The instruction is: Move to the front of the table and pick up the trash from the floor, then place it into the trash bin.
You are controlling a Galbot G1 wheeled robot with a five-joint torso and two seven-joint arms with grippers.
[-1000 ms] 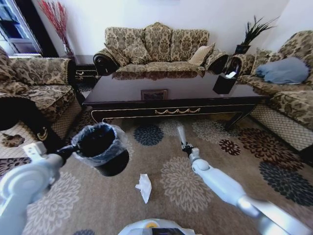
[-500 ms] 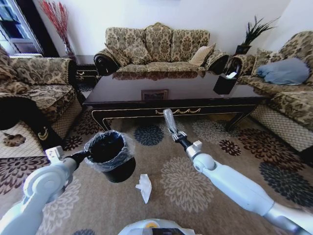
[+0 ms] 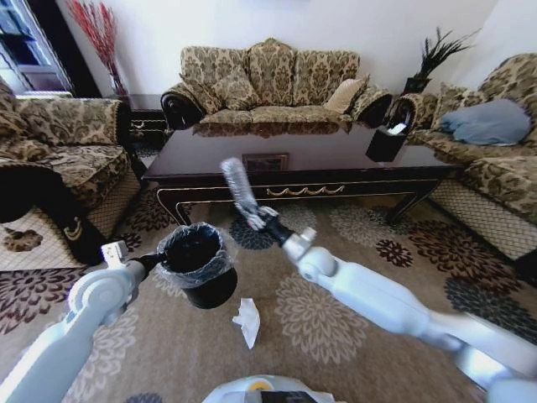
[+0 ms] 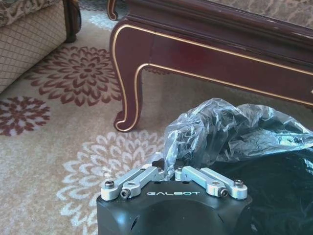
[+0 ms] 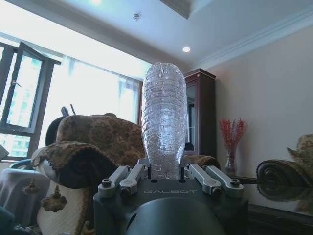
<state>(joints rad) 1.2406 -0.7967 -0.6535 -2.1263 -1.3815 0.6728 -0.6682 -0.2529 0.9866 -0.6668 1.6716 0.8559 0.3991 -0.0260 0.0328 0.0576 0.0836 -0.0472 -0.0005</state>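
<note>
The left gripper [image 4: 168, 172] gripped the trash bin [image 3: 200, 265] by its rim. The right gripper [image 3: 262, 218] clasped a clear bottle [image 3: 238, 188] raised before the table [image 3: 294, 164]; 1 white tissue [image 3: 247, 321] lay on the carpet.

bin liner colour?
Clear crinkly plastic, lining the black trash bin held by the left gripper; best in the left wrist view.

The trash bin [image 3: 200, 264] hangs above the carpet [image 3: 336, 336], its mouth open upward and unobstructed; the crinkled liner [image 4: 234, 129] folds over the rim beside the left hand [image 4: 174, 172]. The right hand [image 3: 262, 220] and bottle [image 3: 238, 186] occupy the air between bin and desk [image 3: 294, 159]. The desk's curved leg [image 4: 126, 83] stands near the bin. Open carpet surrounds the tissue [image 3: 247, 321].
</note>
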